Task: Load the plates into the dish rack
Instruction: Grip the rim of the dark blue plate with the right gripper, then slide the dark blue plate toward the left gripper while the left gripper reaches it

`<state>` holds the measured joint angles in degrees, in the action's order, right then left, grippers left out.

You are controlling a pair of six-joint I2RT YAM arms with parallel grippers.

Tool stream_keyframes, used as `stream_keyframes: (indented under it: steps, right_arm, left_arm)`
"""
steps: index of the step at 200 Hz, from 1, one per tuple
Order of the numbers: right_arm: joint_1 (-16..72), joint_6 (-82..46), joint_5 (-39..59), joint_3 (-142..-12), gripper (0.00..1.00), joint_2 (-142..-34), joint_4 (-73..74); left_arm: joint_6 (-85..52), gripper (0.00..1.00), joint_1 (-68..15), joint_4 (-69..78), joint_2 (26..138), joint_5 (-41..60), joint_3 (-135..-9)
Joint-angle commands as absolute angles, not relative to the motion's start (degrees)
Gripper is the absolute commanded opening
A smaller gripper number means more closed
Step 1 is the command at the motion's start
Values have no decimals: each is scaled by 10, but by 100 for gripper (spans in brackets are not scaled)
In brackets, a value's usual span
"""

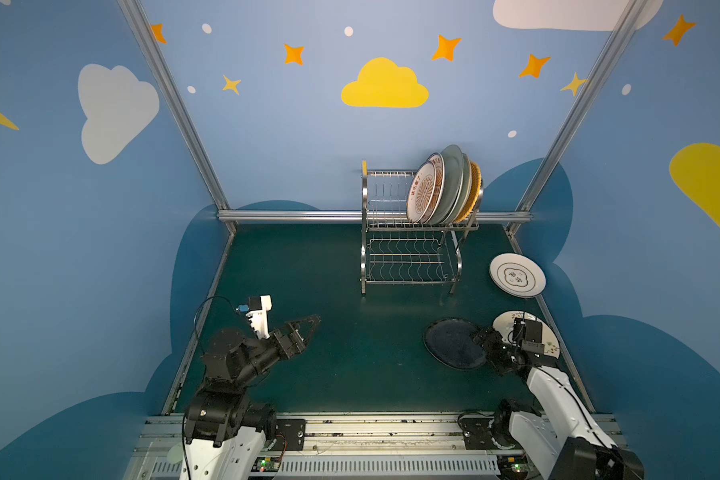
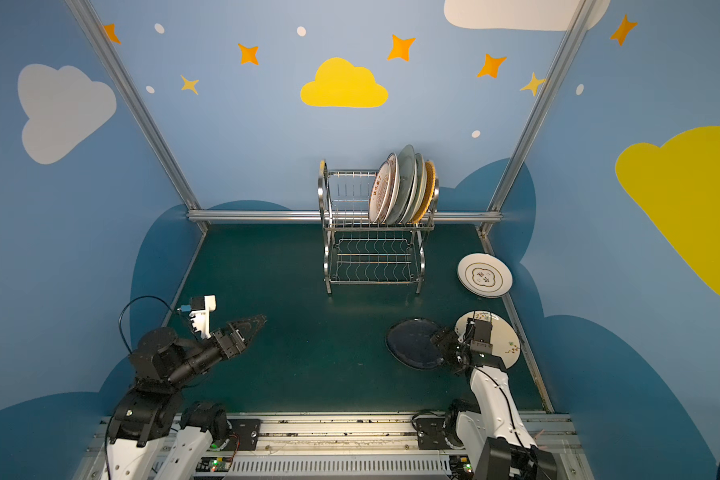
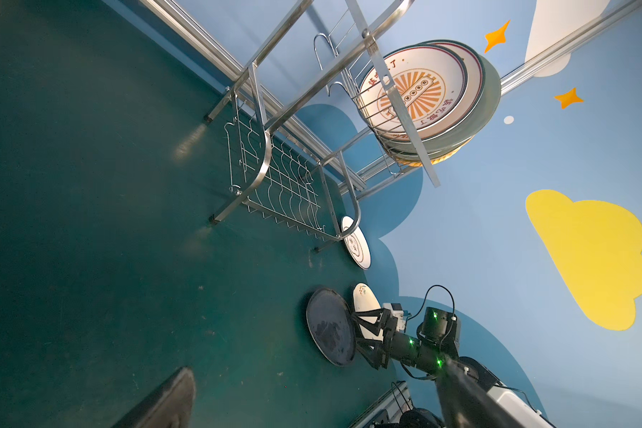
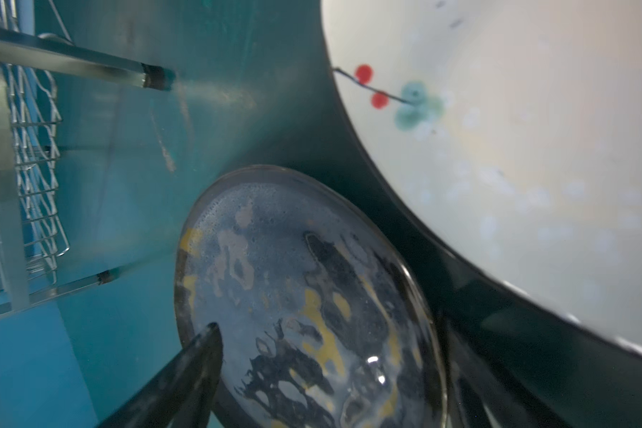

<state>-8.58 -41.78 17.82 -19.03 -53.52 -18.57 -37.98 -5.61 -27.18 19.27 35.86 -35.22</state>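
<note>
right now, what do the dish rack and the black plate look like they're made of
The dish rack looks like polished stainless steel, wire and flat strip; it is mirror-bright with sharp glints. The black plate is probably glazed ceramic; the right wrist view shows a glossy, mottled dark surface with reflections and a bright highlight, though melamine or enamelled metal can't be excluded.

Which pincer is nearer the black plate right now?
Right. The right pincer is at the rim of the black plate, jaws open. The left pincer hangs open far across the table, well apart from the plate.
</note>
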Motion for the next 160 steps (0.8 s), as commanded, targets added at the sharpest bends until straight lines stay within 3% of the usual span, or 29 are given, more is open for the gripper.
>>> stream_keyframes:
  steps: [1, 42, 73, 102, 160]
  right_arm:
    - [-85, -434, 235, -186, 84, -575, -150]
    - [-66, -420, 273, -234, 74, -669, -141]
    - [-27, -378, 319, -309, 68, -801, -167]
    - [20, -358, 386, -356, 51, -931, -121]
    - [62, -357, 366, -360, 57, -929, -91]
  left_arm:
    - [-379, 100, -53, -258, 187, 360, -347]
    - [-410, 100, -53, -226, 200, 383, -327]
    - [-435, 100, -57, -180, 231, 415, -301]
    - [-445, 100, -112, -166, 280, 398, -291]
    - [-461, 99, -312, -69, 467, 237, -264]
